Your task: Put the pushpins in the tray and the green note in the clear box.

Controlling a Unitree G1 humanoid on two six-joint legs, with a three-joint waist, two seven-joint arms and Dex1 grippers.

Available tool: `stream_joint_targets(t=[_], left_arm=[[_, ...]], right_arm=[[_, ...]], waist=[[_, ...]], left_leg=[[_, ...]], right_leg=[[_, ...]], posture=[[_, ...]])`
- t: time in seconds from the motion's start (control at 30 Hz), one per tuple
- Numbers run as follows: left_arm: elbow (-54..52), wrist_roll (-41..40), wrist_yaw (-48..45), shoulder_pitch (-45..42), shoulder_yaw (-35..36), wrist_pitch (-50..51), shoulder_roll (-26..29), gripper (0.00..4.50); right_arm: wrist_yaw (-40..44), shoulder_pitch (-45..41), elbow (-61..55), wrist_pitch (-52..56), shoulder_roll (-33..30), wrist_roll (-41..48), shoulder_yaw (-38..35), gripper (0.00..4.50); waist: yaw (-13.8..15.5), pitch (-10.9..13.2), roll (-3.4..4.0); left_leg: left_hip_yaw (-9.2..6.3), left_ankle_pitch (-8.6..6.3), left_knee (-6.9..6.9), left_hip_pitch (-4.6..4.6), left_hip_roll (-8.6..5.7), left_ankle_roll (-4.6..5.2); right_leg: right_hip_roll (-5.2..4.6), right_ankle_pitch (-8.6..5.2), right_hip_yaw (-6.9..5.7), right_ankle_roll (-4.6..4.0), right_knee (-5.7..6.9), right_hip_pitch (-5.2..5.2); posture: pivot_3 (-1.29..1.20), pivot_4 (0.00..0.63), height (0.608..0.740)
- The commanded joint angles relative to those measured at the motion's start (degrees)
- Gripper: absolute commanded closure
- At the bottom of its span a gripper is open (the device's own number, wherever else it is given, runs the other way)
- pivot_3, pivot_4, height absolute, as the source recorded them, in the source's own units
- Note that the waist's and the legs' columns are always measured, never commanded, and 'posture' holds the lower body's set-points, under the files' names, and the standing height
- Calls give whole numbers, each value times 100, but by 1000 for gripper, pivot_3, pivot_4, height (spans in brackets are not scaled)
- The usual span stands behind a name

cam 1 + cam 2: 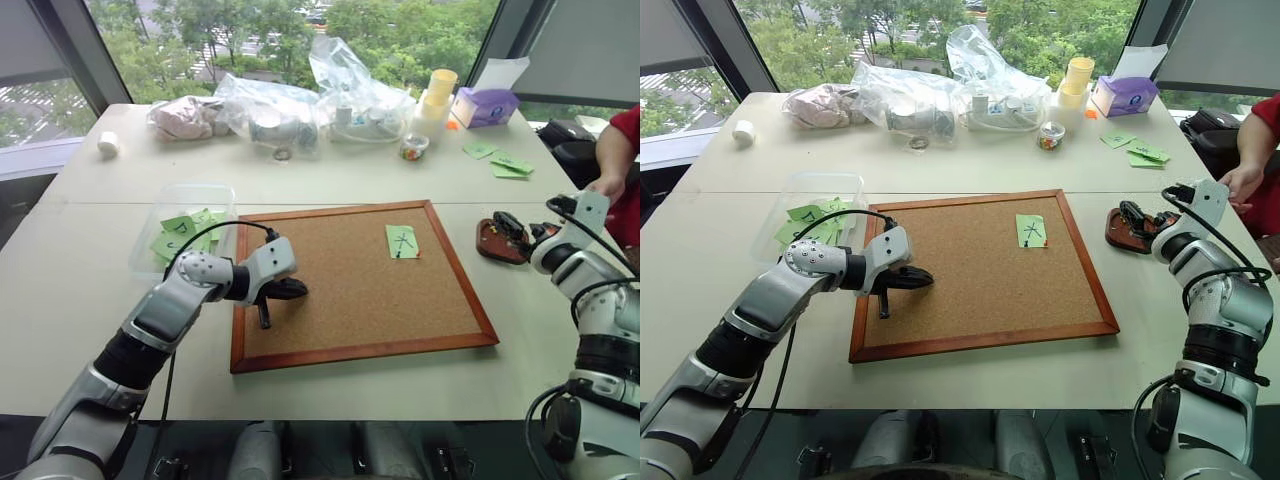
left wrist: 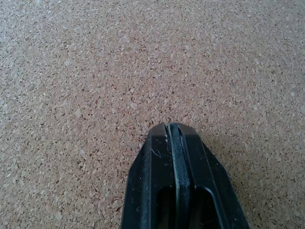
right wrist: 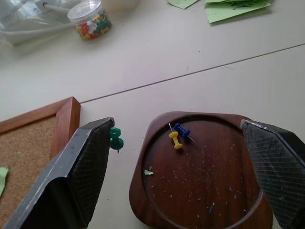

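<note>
The green note with its black X lies pinned on the corkboard, near the far right corner. My left gripper is shut and empty, low over the board's left part; its pressed fingertips hover over bare cork. The clear box stands left of the board and holds several green slips. My right gripper hangs open over the reddish-brown tray, right of the board. A yellow pushpin and a blue pushpin lie in the tray. A green pushpin sits beside one finger, outside the tray's rim.
Clear plastic bags, a small clear cup of pushpins, yellow cups and a purple tissue box line the far side. More green slips lie at the back right. A person's hand rests at the right edge.
</note>
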Motion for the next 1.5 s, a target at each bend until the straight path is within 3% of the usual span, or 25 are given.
stream_joint_targets(t=[0.03,0.3,0.67,0.9,1.07,1.33,1.43,1.5], left_arm=[[-52,52,14,63,-26,59,-9,4500],[-51,65,10,60,0,53,7,4500],[-76,58,33,102,30,57,25,4500],[-36,49,-24,91,61,24,64,4500],[11,66,-40,39,33,7,23,4500],[-63,58,-16,89,32,49,13,4500],[-76,54,-11,102,38,59,18,4500],[-85,57,-2,122,36,59,19,4500]], right_arm=[[26,99,-6,-450,-230,-525,408,145],[125,90,168,-564,-242,-831,772,145],[74,55,-165,-837,-199,-635,419,145],[1481,1148,-2604,-437,-78,40,1386,145],[1365,1254,-2496,-518,299,-156,1830,145],[1298,1163,-2039,-763,601,-328,1927,145],[1319,1149,-1952,-807,613,-343,1912,863],[1318,1138,-1913,-837,648,-308,1872,1819]], waist=[[-1,0,0],[2,0,0],[2,0,0],[1,-2,-4],[14,-1,-4],[20,-1,-5],[16,-1,-5],[18,-1,-5]], left_leg=[[0,0,0,0,0,0],[0,0,0,-1,0,0],[0,0,0,0,0,0],[-8,0,-4,0,6,0],[-5,-4,-1,-1,1,7],[-5,-1,-1,-1,1,2],[-5,-1,0,-1,1,2],[-6,-1,0,-1,1,2]], right_leg=[[0,0,0,0,0,0],[0,0,0,0,0,0],[0,0,0,0,0,0],[9,-1,-1,1,0,0],[3,-1,-2,0,-1,1],[4,-2,-2,0,-1,0],[4,-2,-2,0,-1,0],[4,-2,-2,0,-1,0]], posture=[[0,150,735],[0,150,735],[0,150,735],[0,150,735],[0,150,735],[0,150,735],[0,150,735],[0,150,735]])
